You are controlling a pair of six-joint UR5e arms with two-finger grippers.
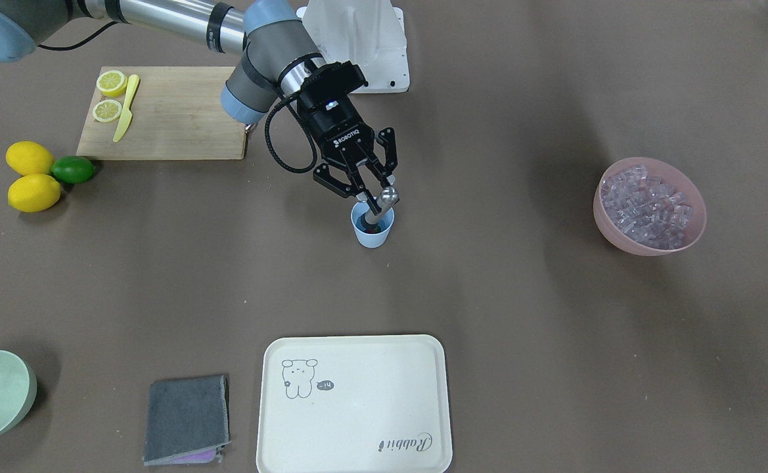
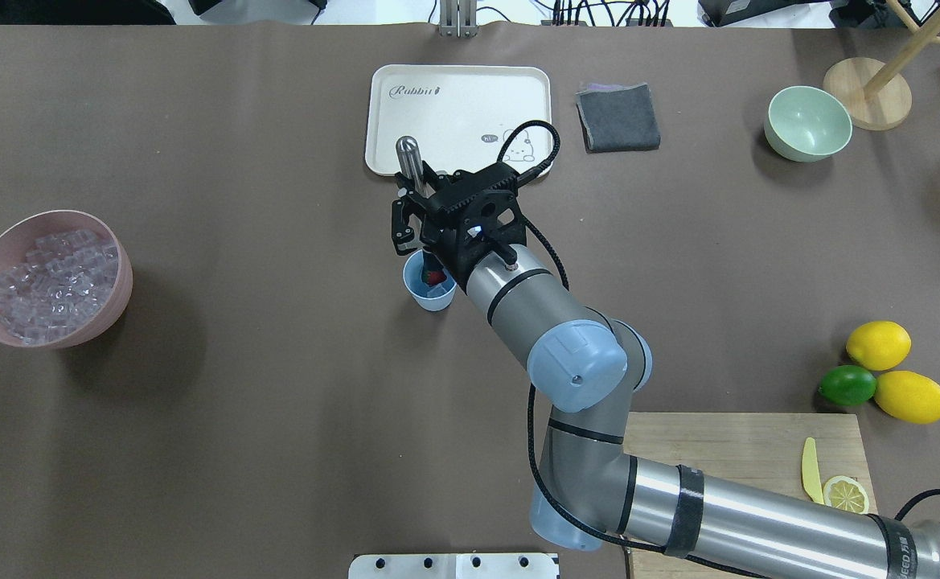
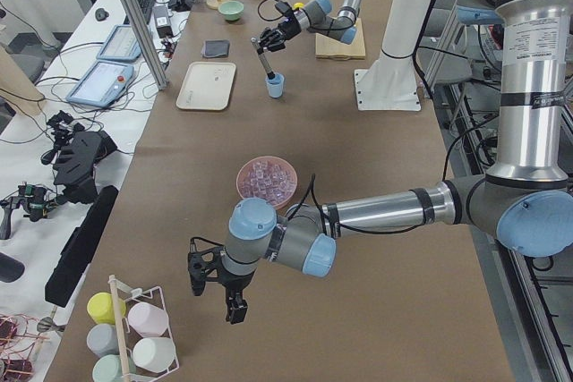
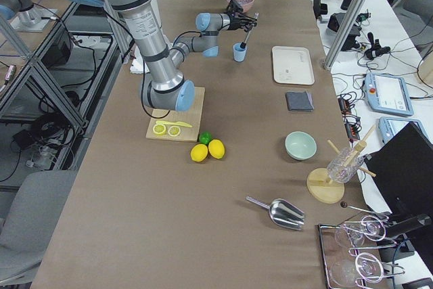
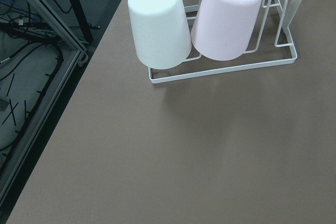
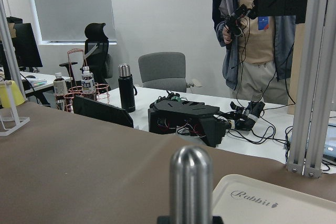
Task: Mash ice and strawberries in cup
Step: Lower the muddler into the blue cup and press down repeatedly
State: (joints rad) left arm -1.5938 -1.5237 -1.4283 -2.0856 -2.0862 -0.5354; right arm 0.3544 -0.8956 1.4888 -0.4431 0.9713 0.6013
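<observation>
Brown counter (image 1: 528, 309) spreads wide under the work. Nearest, the right claw (image 1: 373, 192) is clamped on a steel muddler (image 1: 389, 195), whose lower end dips into the cup (image 1: 370, 238) just beneath the claw. A red strawberry (image 2: 435, 277) shows inside, too small to tell how crushed, so mashing seems underway but unfinished. The ice (image 1: 646, 205) fills a pink bowl (image 1: 620, 242) well off to the claw's left, and none is discernible in the cup. Beyond that bowl hangs the left claw (image 3: 215, 297). It is wide open.

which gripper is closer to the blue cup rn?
Right. The right gripper sits just above the cup, holding a metal muddler that dips into it. The left gripper hangs far away at the table's left end, past the pink bowl.
</observation>
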